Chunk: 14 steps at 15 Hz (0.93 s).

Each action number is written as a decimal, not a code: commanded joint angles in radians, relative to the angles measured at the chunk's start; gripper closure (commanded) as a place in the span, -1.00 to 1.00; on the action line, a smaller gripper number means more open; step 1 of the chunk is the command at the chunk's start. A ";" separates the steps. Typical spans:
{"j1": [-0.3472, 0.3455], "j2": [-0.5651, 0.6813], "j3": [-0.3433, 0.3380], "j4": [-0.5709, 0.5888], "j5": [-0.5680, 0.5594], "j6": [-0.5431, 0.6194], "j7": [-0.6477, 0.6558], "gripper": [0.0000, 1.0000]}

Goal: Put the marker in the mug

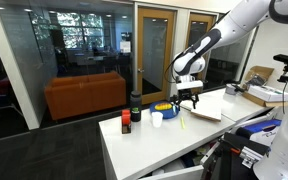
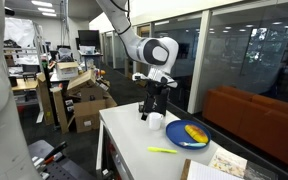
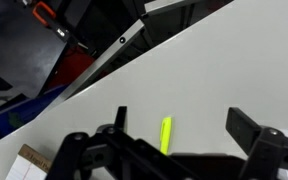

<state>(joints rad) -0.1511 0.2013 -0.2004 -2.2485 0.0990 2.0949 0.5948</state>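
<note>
Tool [image 1: 189, 99] apart and empty, poised over the marker [image 1: 181, 121] and not yet touching it. Lying flat on the white bench [image 1: 134, 150], that yellow-green stick, and showing in the wrist view [image 3: 166, 134] between the two spread fingers [image 3: 249, 130], lower than them. Looks like the approach step: nothing gripped, nothing carried toward the mug [image 1: 163, 107]. Calls next for a straight descent with a finger on either side of the thin shaft and square across it, then a close made low enough to catch so slim a thing without scraping the bench top. After that, a lift, a short carry to the squat white mug, which sits near the marker in both exterior views, and a release end-down through the wide mouth. Outward from there: a blue plate with a yellow item on it just beside the mug, a taller dark cup [image 1: 136, 102] further along, a small reddish object [image 1: 126, 122] toward the bench edge, and an open book [image 1: 206, 108] on the marker's other side. Likeliest to get in the way: the blue plate, close enough to the mug to be knocked on the carry or taken for the target. The book's edge does not touch the marker. Beyond the bench, glass walls and an orange sofa [image 1: 84, 95], well apart from the work.
</note>
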 commanded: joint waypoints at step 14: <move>-0.088 0.265 -0.011 0.083 0.407 0.210 -0.105 -1.00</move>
<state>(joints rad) -0.2173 0.4303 -0.2225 -2.1888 0.4684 2.2736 0.5403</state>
